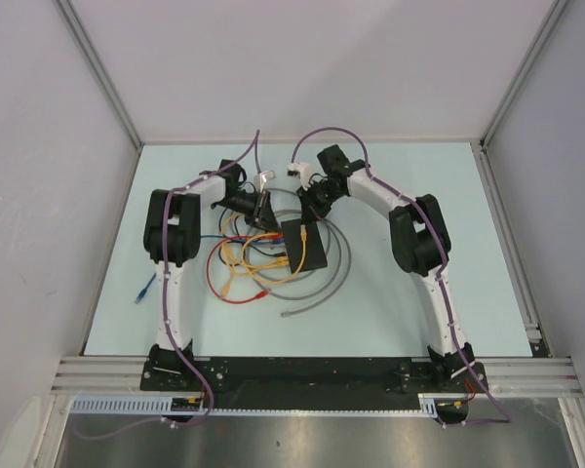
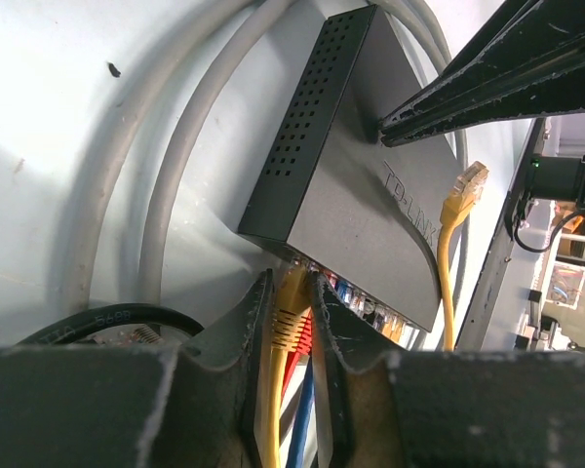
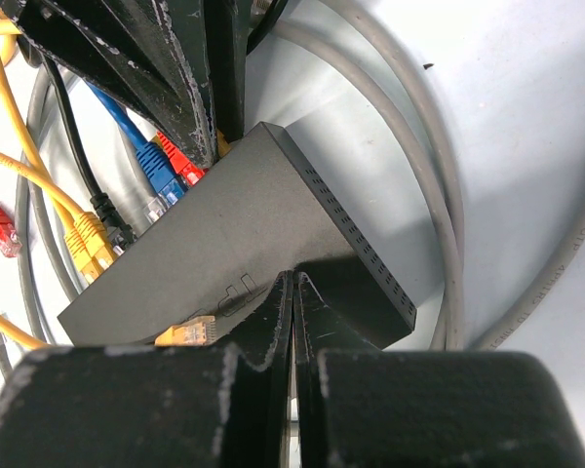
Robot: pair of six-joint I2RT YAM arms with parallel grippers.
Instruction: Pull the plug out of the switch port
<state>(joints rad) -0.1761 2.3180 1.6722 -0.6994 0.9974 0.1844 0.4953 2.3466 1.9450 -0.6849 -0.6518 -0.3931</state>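
Observation:
The switch point(image 1: 304, 244) is a flat matte-black box lying in the middle of the table among cables. In the left wrist view my left gripper point(image 2: 292, 278) is shut on a yellow plug point(image 2: 292, 302) seated in the port edge of the switch point(image 2: 361, 195), one finger on each side. A red plug and a blue cable sit just behind it. My right gripper point(image 3: 292, 276) is shut, with its tips pressed on the top face of the switch point(image 3: 234, 224). The left gripper point(image 1: 266, 219) and right gripper point(image 1: 310, 213) meet the box near its far end.
A loose yellow plug point(image 3: 187, 333) lies on top of the switch. Blue point(image 3: 156, 180), red point(image 3: 180, 161), black point(image 3: 107, 210) and yellow point(image 3: 88, 244) plugs sit along the port edge. A grey cable loop point(image 1: 341, 263) rings the box. A blue plug point(image 1: 144, 290) lies at the left.

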